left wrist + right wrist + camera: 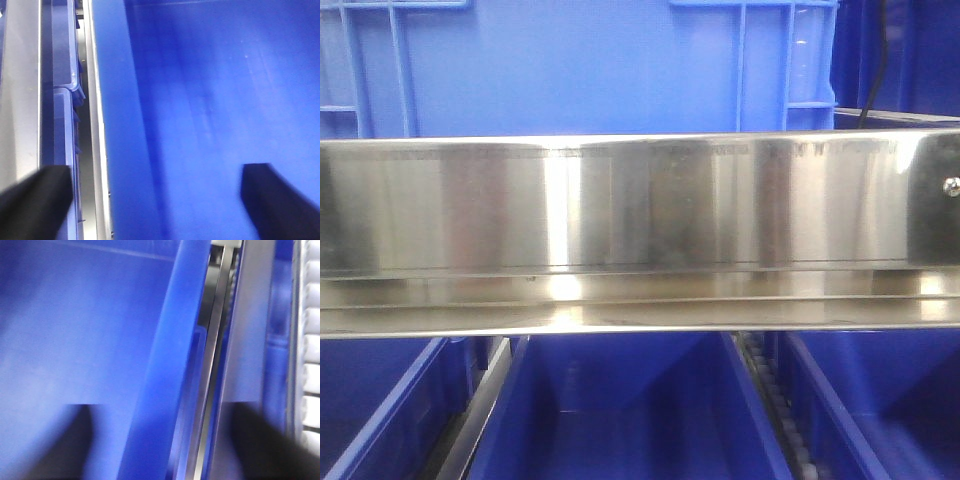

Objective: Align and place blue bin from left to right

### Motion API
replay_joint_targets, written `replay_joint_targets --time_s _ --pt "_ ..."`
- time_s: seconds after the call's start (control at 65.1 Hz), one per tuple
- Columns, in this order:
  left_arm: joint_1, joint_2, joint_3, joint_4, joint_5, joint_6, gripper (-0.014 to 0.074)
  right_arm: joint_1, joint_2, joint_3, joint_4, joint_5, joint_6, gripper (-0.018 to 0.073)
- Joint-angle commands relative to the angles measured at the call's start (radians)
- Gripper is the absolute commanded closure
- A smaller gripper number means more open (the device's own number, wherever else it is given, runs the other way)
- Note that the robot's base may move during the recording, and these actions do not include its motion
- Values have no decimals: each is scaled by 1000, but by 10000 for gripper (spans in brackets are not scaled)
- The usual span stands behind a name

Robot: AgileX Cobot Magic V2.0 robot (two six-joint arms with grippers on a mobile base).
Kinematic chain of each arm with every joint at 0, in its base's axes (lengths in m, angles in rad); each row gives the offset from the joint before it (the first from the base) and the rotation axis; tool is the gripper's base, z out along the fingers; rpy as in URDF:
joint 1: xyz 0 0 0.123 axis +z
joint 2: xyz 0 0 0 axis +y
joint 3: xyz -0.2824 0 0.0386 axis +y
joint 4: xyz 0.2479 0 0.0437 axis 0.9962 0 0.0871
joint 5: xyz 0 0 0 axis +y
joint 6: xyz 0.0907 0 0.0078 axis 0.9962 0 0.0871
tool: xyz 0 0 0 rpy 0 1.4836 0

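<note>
The blue bin (570, 60), bright blue with raised ribs near both corners, stands on the upper level behind a steel rail (640, 200). Neither gripper shows in the front view. In the left wrist view my left gripper (157, 200) is open, its dark fingers (35, 200) wide apart over the left side of a smooth blue bin interior (215, 100). In the right wrist view my right gripper (160, 440) is open and straddles a smooth blue bin wall (165, 365), touching nothing I can see. I cannot tell which bin the wrist views show.
Under the rail, three darker blue bins sit side by side; the middle one (620, 410) has steel guides on either side and a roller track (770, 400) to its right. White rollers (310, 340) run along the right, and a steel strip (95, 125) separates neighbouring bins (62, 125).
</note>
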Motion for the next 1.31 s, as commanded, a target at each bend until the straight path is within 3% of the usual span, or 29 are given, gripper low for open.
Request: replay_joint_targets --time_s 0.0,0.061,0.092,0.138,0.584,0.999,1.291 --pt "4 -6 -8 -6 5 -5 279 1 -1 -8 -2 -10 -8 537" --pt "4 -6 -8 -6 6 -5 456 1 -1 -8 -2 -10 -8 659" --pt "4 -6 -8 -6 6 -5 588 1 -3 -8 -2 -10 -8 642" --pt "4 -6 -8 -6 9 -5 708 1 -3 -12 -2 -10 -8 617" --pt "4 -15 -16 -18 21 -5 708 1 -21 -34 -2 -10 -8 628" --pt "4 -73 -181 -53 29 -5 708 1 -137 -34 0 -10 -8 628" --pt "4 -79 -327 -164 29 -5 708 1 -213 -34 81 -79 -8 628"
